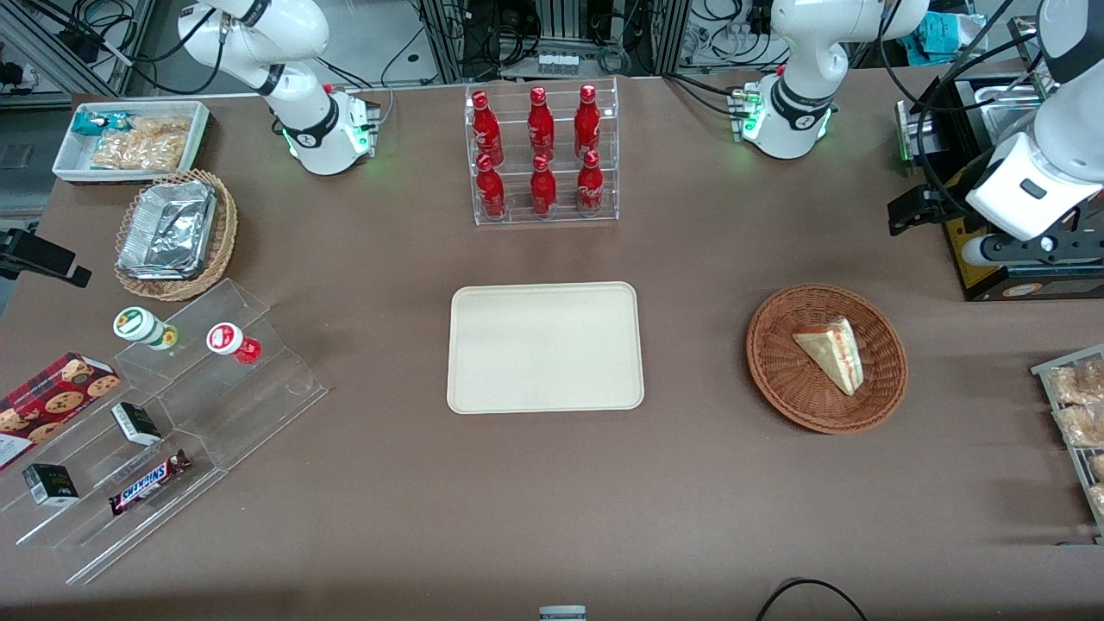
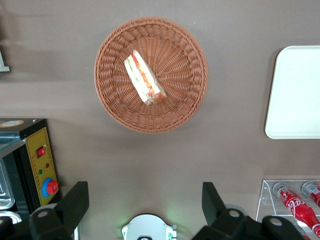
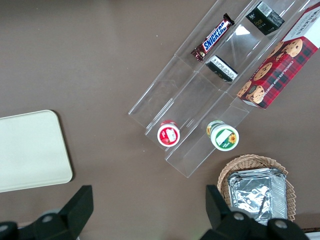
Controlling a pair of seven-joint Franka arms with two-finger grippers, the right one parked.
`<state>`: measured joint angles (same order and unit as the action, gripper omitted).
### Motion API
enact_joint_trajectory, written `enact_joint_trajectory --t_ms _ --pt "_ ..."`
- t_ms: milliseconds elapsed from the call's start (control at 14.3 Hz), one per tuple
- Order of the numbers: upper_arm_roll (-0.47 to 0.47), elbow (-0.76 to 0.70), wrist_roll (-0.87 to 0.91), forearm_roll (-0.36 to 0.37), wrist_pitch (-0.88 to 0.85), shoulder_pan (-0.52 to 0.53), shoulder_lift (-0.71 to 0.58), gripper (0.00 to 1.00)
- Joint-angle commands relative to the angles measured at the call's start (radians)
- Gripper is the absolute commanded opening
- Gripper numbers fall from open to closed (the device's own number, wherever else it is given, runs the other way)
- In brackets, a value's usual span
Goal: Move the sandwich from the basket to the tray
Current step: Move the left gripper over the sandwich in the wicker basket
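At the parked arm's end of the surface, a white bin (image 1: 200,129) of bagged snacks lies farthest from the front camera. Nearer is a tan wicker basket (image 1: 226,235) holding foil containers (image 1: 168,228). Nearer again stands a clear stepped acrylic stand (image 1: 267,388), which carries a green-lidded cup (image 1: 138,325), a red-lidded cup (image 1: 226,338) and a Snickers bar (image 1: 148,481), with a cookie box (image 1: 52,401) beside it.

At mid-surface, a clear rack of red Coca-Cola bottles (image 1: 542,155) stands farther from the camera than the cream tray (image 1: 545,347), which lies flat and bare.

Toward the working arm's end, well apart from the tray, sits the reddish-brown wicker basket (image 1: 776,379). The wrapped sandwich (image 1: 832,354) lies inside it, with its red and green filling edge showing.

The gripper (image 2: 145,200) hangs above the surface, farther from the camera than the basket and clear of it. It is beside a black control box (image 2: 37,160), and its fingers (image 2: 75,200) are spread wide apart, holding nothing.
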<state>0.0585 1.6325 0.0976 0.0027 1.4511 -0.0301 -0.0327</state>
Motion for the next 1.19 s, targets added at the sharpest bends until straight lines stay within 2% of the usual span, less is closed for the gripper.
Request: enact_joint_trajectory --t_ms 0,210,280,350,560,700,910,1120 --pt "-0.017 -0.057 -0.016 0.002 -0.011 -0.013 0.025 1.00" --pt "-0.019 -0.007 -0.019 0.011 -0.003 -0.011 0.037 1.00" --pt "-0.019 0.031 -0.021 0.037 0.027 -0.011 0.040 1.00" --pt "-0.017 0.097 -0.009 0.063 0.090 -0.016 0.040 1.00" --pt "-0.017 0.272 -0.004 0.071 0.292 -0.014 0.025 1.00" --pt "-0.019 0.433 0.001 0.071 0.485 -0.013 -0.006 1.00" --pt "-0.019 0.585 0.146 0.069 0.693 -0.001 -0.004 1.00" --pt "-0.019 0.604 0.281 0.069 0.730 0.024 0.048 1.00"
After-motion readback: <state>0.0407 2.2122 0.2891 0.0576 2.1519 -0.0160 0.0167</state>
